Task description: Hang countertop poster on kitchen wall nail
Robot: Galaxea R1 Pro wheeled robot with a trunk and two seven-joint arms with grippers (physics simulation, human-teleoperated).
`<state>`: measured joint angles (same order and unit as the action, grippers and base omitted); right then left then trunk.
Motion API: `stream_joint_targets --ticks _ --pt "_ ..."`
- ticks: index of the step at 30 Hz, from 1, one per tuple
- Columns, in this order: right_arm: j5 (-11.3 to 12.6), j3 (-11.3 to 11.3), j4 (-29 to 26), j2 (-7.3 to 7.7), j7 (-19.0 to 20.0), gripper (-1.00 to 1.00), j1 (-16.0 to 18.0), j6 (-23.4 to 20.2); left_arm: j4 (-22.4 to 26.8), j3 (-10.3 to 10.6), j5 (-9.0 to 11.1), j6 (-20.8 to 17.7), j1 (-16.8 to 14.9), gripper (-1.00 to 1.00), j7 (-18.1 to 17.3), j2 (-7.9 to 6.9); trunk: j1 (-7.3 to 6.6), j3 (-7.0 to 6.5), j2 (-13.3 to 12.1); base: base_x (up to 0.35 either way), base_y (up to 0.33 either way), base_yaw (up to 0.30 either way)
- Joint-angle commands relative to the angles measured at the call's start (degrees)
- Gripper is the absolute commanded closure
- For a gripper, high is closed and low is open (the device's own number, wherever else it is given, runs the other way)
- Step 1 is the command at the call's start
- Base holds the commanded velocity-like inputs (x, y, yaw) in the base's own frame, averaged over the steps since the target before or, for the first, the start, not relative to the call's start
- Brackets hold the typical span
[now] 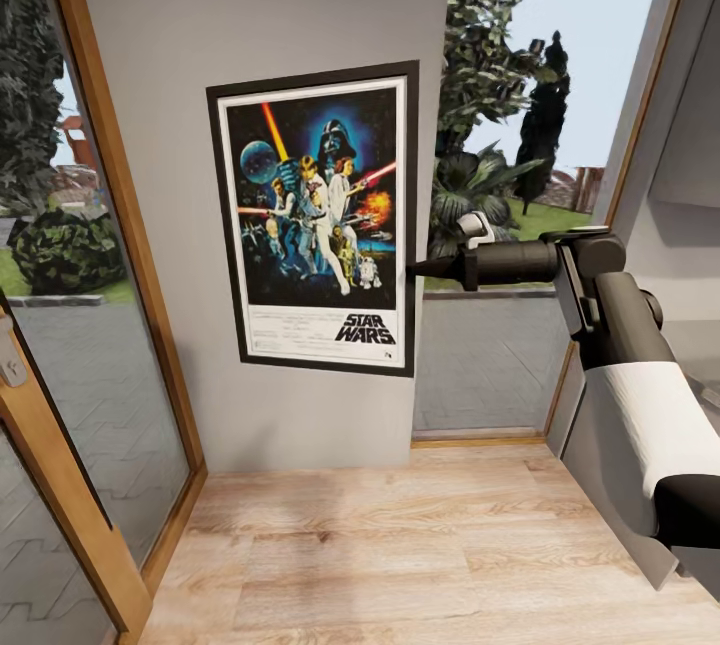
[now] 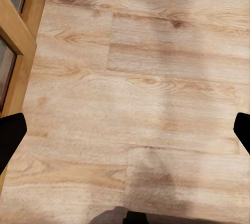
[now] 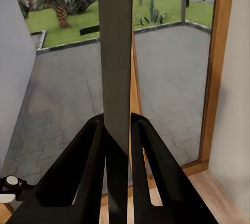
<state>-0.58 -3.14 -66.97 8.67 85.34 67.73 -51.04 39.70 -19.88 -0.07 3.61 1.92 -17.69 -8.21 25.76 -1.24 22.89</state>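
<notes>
The black-framed Star Wars poster is held up in the air in front of the grey wall panel between two windows. My right gripper reaches in from the right and is shut on the poster's right edge at mid-height. In the right wrist view that edge rises as a dark strip clamped between my two black fingers. My left gripper hangs open over the wooden floor, holding nothing. No wall nail can be made out, and the kitchen countertop is out of view.
Tall wood-framed windows flank the wall panel, one to the left and one to the right. Pale plank floor lies below. A white wall rises close by my right arm.
</notes>
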Motion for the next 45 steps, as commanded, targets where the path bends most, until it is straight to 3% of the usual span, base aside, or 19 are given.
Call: stream_joint_targets --ticks 1,26,45 --pt "0.0 -0.1 0.0 0.03 0.3 1.0 0.0 -0.8 0.0 -0.2 0.0 0.1 0.0 -1.0 -0.3 0.01 0.02 0.01 0.0 0.0 0.0 0.0" --pt "-0.1 0.0 0.0 -0.05 -0.1 1.0 0.3 -0.9 0.0 -0.2 0.0 0.1 0.0 -1.0 -0.3 -0.03 0.02 0.01 0.0 0.0 0.0 0.0" --pt "0.1 0.1 0.7 -0.48 0.0 1.0 3.5 -1.1 0.0 -0.2 0.0 0.1 0.0 -1.0 -0.3 -0.04 0.02 0.01 0.0 0.0 0.0 0.0"
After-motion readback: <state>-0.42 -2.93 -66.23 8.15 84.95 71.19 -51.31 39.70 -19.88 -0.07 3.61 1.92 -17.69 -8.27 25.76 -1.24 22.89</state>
